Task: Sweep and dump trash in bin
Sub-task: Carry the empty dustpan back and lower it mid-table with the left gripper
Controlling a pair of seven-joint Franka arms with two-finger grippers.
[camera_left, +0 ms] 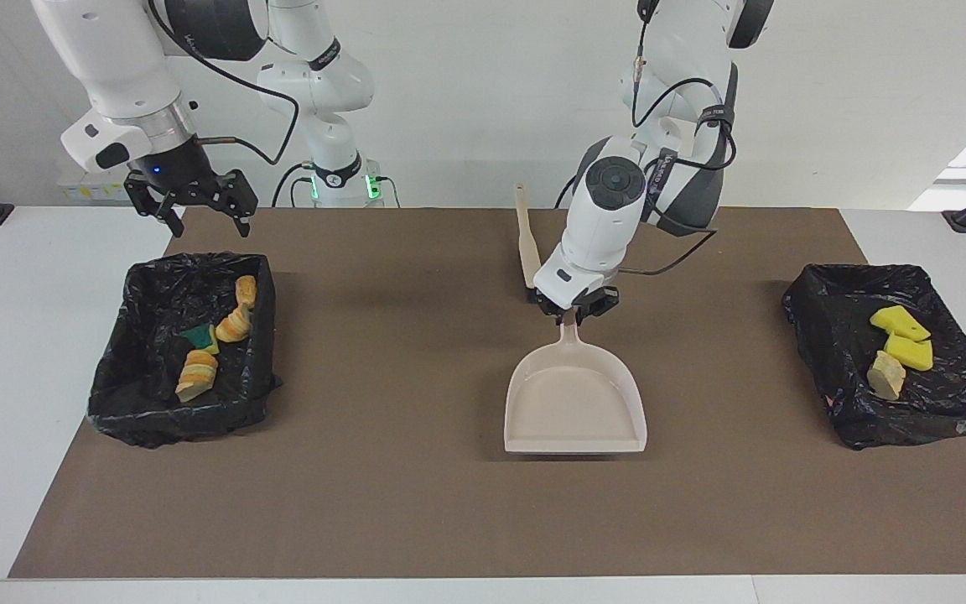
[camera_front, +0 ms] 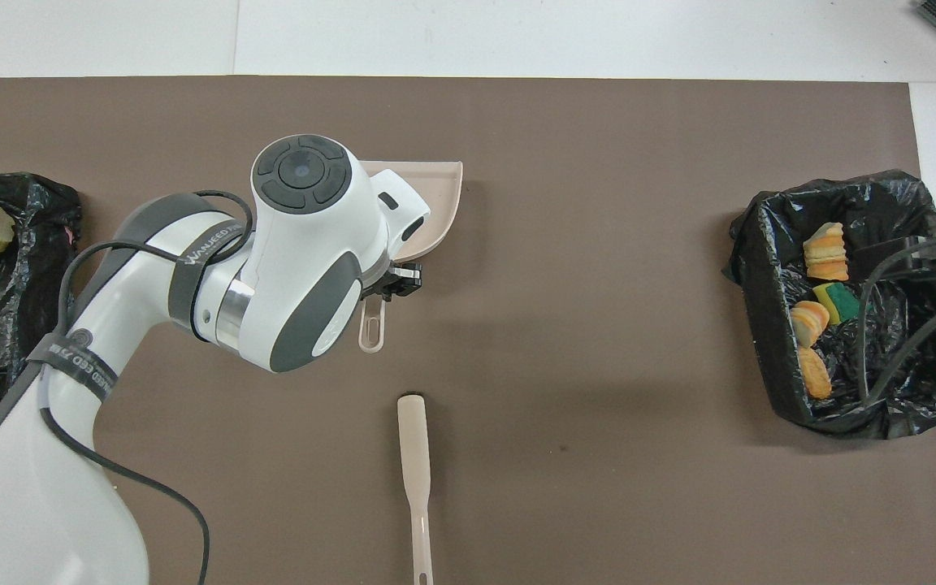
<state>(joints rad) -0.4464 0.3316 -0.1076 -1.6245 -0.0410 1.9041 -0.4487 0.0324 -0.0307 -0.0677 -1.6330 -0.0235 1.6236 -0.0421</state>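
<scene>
**Beige dustpan held mid-counter, brush in line with it, trash already binned**

Beige plastic is gripped at the middle of the counter: the dustpan (camera_left: 575, 403) is held by its handle, close to the tray, in the left tool (camera_left: 575, 312), which is closed narrowly on it. The pan's open mouth is turned away from the robots and its tray is seen to be empty. Whether the pan rests on the brown mat (camera_left: 366, 503) or hangs just above it cannot be told.

The brush (camera_left: 527, 243) lies nearer to the robots than the pan. Its long axis runs from near to far, with the dark bristle end toward the pan and the handle toward the robots. Brush and pan handle are thus set almost in one line, with the bristles just beside the left tool.

The right tool (camera_left: 192, 201) is spread wide and holds nothing. It is kept waiting above the robots' side of the black-lined bin at the right arm's end (camera_left: 114, 403), well apart from the brush.

No trash is seen on the mat. Orange-and-yellow scraps (camera_left: 196, 373) and a green-backed sponge piece (camera_left: 198, 337) lie in that bin. Yellow sponge pieces (camera_left: 902, 335) and a beige chunk (camera_left: 885, 375) lie in the black-lined bin at the left arm's end (camera_left: 818, 294).

Sweeping and dumping are judged to be done, so the pan is probably to be set down next.
</scene>
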